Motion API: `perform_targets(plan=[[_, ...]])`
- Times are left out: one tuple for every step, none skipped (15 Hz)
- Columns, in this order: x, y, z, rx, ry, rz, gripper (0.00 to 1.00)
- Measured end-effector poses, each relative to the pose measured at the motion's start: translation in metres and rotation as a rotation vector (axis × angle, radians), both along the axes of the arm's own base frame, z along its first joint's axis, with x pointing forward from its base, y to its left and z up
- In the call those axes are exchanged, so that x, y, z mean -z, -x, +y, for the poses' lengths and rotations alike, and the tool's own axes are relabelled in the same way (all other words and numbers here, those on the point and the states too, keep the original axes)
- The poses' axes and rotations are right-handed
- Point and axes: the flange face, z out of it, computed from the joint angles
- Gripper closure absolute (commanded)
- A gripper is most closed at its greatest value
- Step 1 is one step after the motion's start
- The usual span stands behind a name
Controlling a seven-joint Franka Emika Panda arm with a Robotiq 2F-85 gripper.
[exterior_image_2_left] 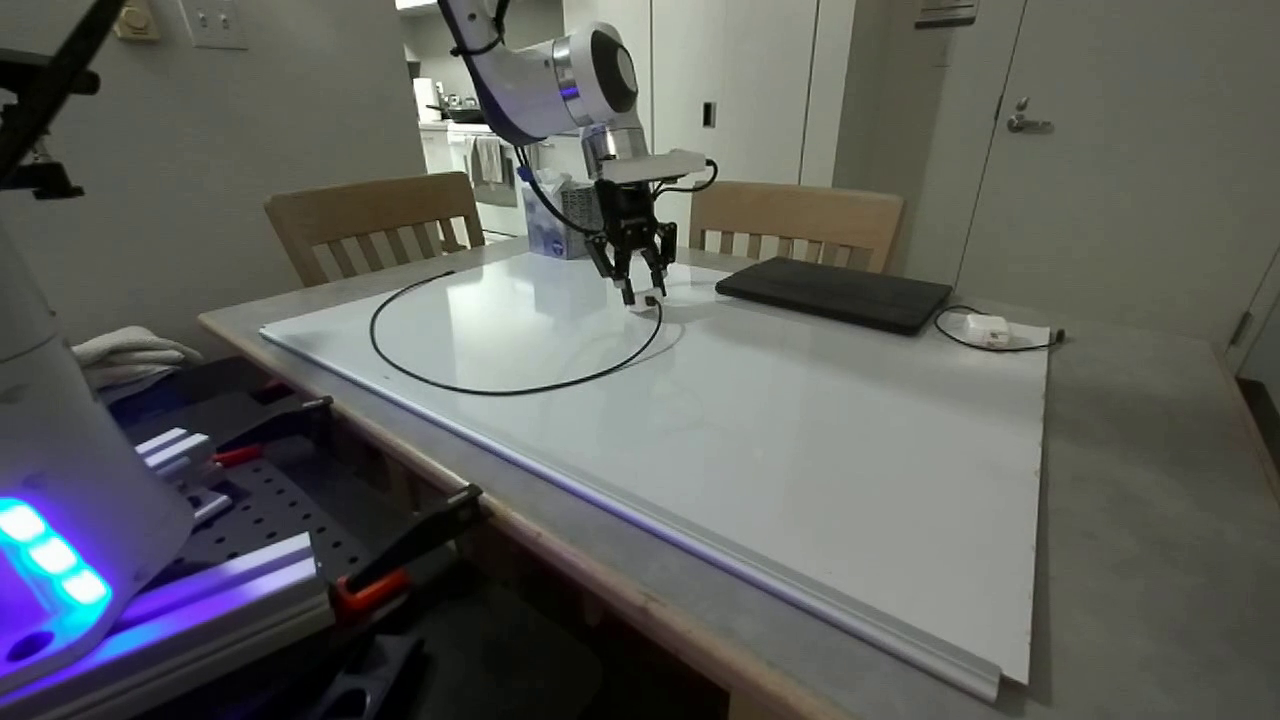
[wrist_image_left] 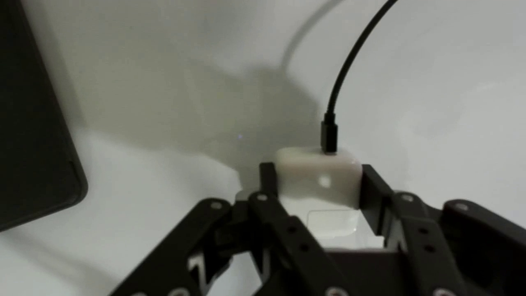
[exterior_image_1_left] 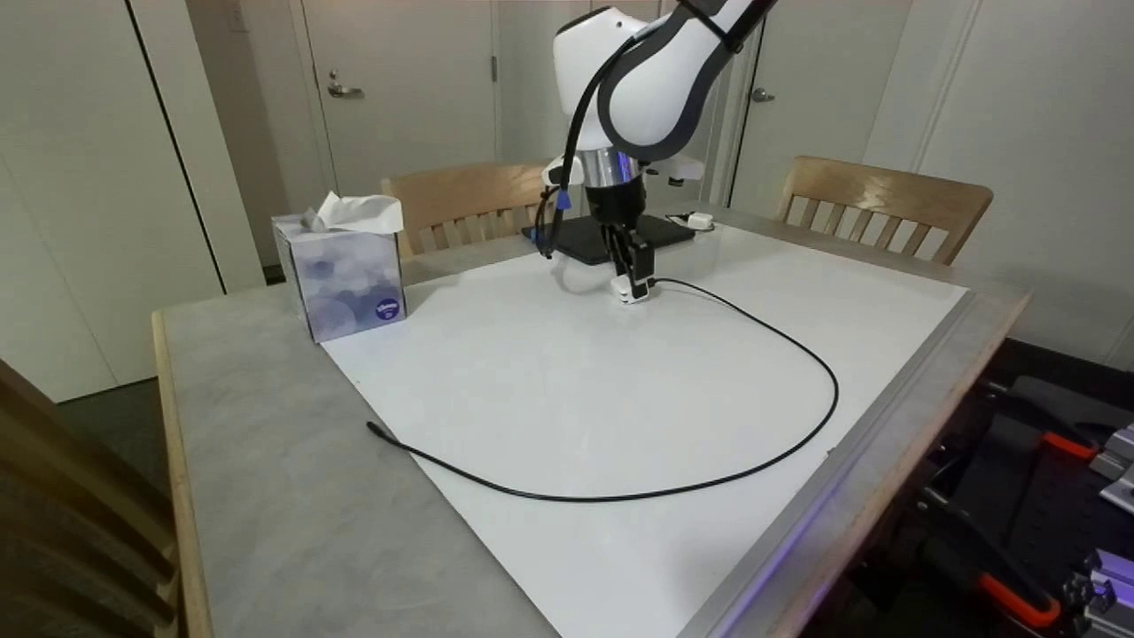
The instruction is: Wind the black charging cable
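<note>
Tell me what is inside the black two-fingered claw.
The claw grips a small, rounded white plug block, with a thin, flexible black cable joined to one end. Where it is gripped, its sides are covered; the underside is out of sight.

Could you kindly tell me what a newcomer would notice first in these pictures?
Probably the black charging cable, sweeping in a wide curve, mostly over the white board. At one end of it, the claw grips the white plug. In an exterior view, bright blue lights glow on the robot's base at the lower left.
</note>
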Motion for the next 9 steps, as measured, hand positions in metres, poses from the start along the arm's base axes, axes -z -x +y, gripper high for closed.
perform_targets(plan=[[0.001,0.002,0.002,-0.024,0.004,0.021,0.74],[0.001,0.004,0.005,-0.058,0.007,0.051,0.74],[0.002,0.006,0.008,-0.102,0.008,0.082,0.74],[0.002,0.008,0.011,-0.15,0.007,0.11,0.74],[0.002,0.009,0.013,-0.197,0.006,0.136,0.74],[0.002,0.01,0.014,-0.243,0.006,0.163,0.74],[0.003,0.011,0.014,-0.289,0.004,0.187,0.74],[0.003,0.012,0.013,-0.335,0.001,0.209,0.74],[0.003,0.013,0.013,-0.378,-0.002,0.227,0.74]])
